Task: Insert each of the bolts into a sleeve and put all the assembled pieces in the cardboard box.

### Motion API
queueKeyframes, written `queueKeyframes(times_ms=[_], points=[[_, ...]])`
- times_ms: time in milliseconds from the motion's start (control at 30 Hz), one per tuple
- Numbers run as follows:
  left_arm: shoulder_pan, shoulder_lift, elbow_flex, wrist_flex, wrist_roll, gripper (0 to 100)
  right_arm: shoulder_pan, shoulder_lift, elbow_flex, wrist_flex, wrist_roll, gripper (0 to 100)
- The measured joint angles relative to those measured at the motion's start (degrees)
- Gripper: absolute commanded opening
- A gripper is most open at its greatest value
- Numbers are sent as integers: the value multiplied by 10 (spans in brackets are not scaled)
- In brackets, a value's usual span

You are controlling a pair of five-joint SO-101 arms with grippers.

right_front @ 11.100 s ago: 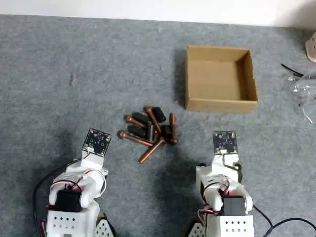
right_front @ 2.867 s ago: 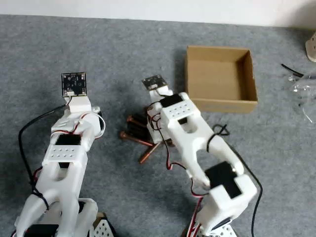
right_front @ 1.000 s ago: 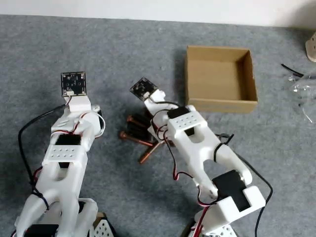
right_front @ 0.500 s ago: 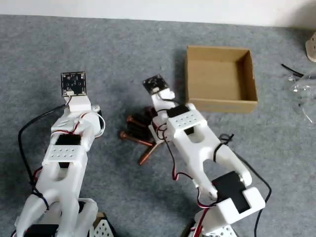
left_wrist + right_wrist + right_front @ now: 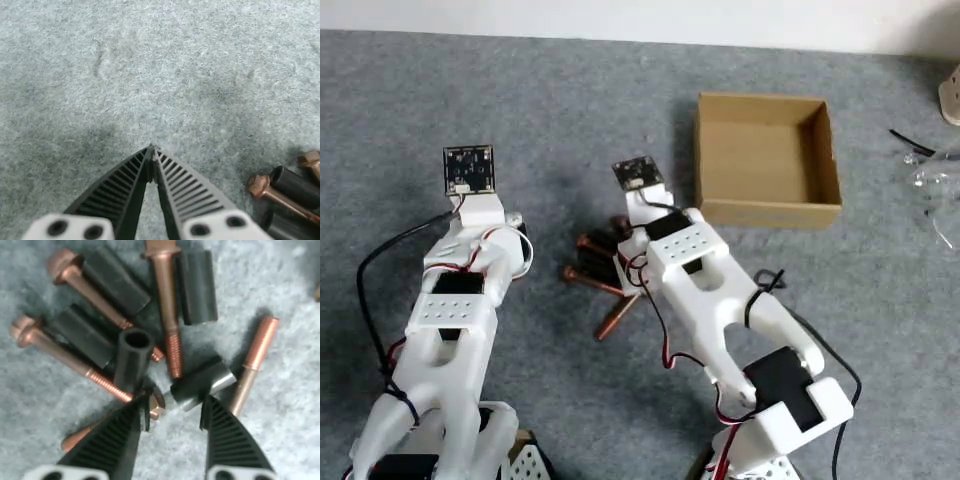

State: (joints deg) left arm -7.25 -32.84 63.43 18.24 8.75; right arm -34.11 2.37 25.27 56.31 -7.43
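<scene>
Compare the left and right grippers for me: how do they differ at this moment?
The left gripper is shut, its tips meeting; the right gripper is open. The left hangs over bare carpet beside the pile of bolts and sleeves; the right is directly above that pile, with one black sleeve lying just ahead of its gap. Both have black ribbed fingers, and neither holds anything.

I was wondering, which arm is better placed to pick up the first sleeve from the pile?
Right, I'd say. The right gripper hangs open directly over the pile, a black sleeve lying just ahead of its jaws. The left gripper is shut over bare carpet beside the pile.
</scene>
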Motion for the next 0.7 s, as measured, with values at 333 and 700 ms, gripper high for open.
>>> queueKeyframes(times_ms=[333, 700], points=[[0, 0, 0, 0, 0, 20, 25, 79, -15, -20, -28, 156], [0, 0, 0, 0, 0, 20, 39, 99, -33, -15, -28, 94]])
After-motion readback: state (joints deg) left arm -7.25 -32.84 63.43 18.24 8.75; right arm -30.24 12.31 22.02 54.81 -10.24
